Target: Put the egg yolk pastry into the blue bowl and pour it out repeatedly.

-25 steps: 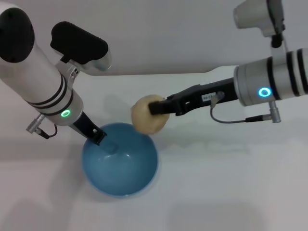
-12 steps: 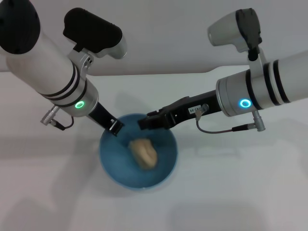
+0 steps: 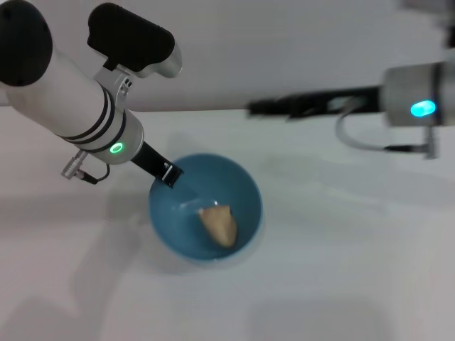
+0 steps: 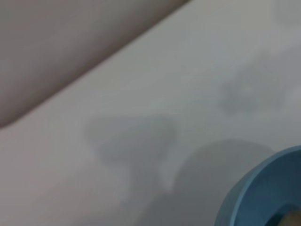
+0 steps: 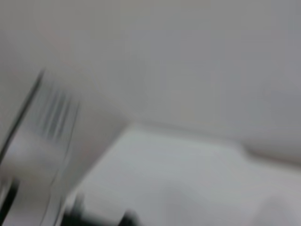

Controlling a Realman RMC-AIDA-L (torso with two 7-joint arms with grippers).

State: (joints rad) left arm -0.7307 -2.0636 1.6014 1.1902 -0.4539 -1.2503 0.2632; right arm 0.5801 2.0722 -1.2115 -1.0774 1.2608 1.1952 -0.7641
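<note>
While the pastry [image 3: 218, 224] lies inside the bowl [image 3: 245, 186], toward the side nearest the robot's body and leaning on the inner wall, you have the placing half of a cycle done. It sits loose, touched by neither gripper.

The bowl is held up above the white table [image 3: 341, 277]. Your left gripper [image 3: 169, 172] is at the far-left rim, clamped on the wall, one finger in and one out; the contact itself is small and dark in the head view, but the raised bowl confirms the grip. The left wrist view shows only a slice of blue rim and a sliver of pastry.

Your right gripper [image 3: 261, 108] is well clear, up over the table's far edge, motion-blurred. You cannot tell how far its fingers are parted; nothing shows in them.

Risks for the pour, as judged:
- A one-point rim hold may let the glossy bowl swivel or slip when tilted.
- Tip too fast and the rounded pastry could roll away, toward the table's near edge.
- Tip too little and it may stay wedged against the wall.
</note>
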